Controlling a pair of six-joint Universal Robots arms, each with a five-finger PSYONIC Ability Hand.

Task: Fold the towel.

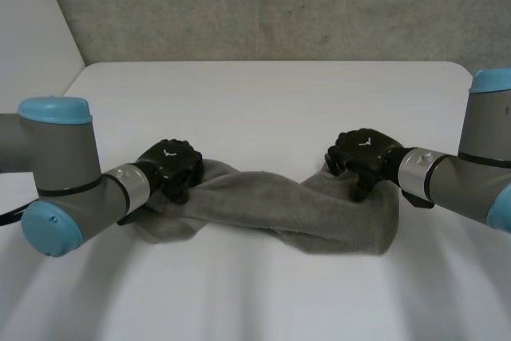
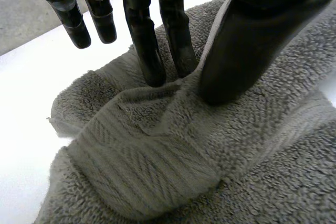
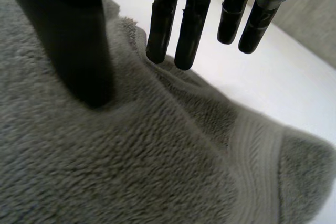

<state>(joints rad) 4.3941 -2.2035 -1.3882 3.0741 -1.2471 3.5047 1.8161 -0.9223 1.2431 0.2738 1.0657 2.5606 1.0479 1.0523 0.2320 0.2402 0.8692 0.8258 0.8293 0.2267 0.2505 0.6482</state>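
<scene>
A grey terry towel [image 1: 271, 209] lies bunched in a long, rumpled strip across the near part of the white table [image 1: 263, 101]. My left hand [image 1: 169, 165] is on its left end. In the left wrist view two fingers [image 2: 149, 56] and the thumb pinch a raised ridge of towel [image 2: 157, 171]; the other fingers hang free above the table. My right hand [image 1: 363, 156] is at the far corner of the towel's right end. There the thumb presses into the towel [image 3: 157, 171], two fingers [image 3: 160, 30] meet its edge, and a low fold is gathered between them.
The table's far half is bare white surface up to a grey wall. Both forearms lie low over the left and right sides of the table. The towel's woven border band shows near each hand.
</scene>
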